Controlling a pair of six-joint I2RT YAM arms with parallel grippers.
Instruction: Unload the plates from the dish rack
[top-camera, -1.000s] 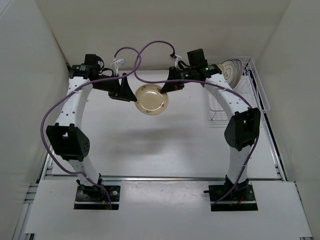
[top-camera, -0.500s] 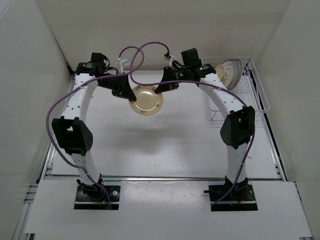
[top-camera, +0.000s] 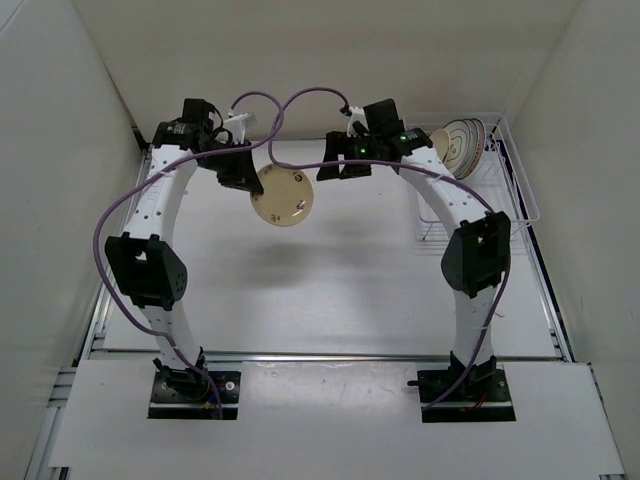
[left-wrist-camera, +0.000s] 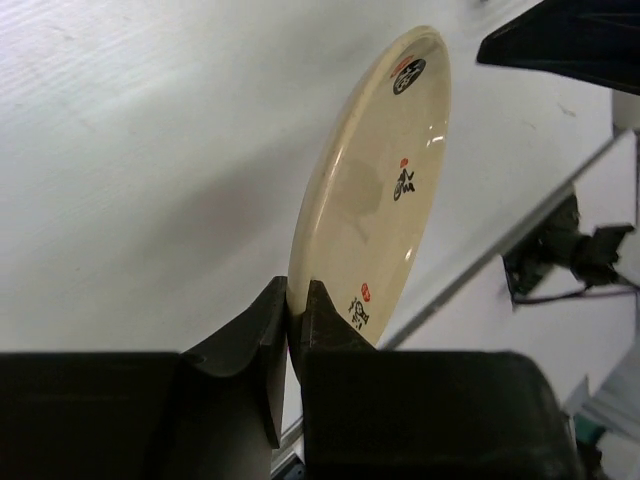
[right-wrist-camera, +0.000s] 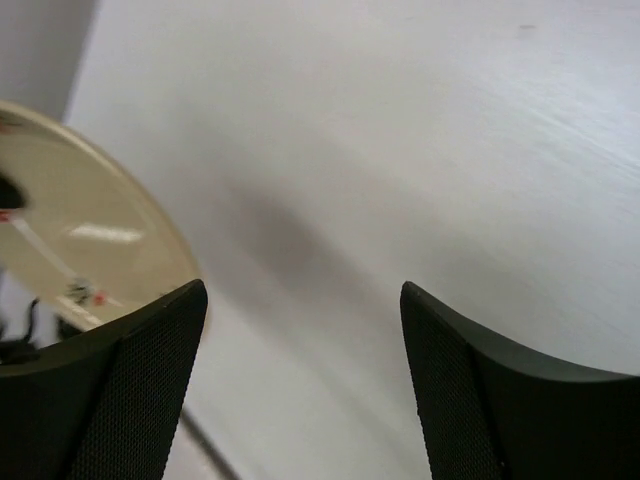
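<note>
Nearby, right fingers (right-wrist-camera: 520, 400) gape beside the tan plate (left-wrist-camera: 375, 190) (left fingers (left-wrist-camera: 330, 325) pinch it).

table (top-camera: 330, 290) — white, matte | walls (top-camera: 40, 200) — pale, on three sides | metal rail (top-camera: 330, 356) along near edge

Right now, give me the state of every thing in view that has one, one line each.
tan plate: held in the air by its rim, tilted.
left gripper: shut on the tan plate's rim.
right gripper: open, holding nothing.
ringed plate: on edge in the dish rack.
dish rack: loaded at its far end.
</note>
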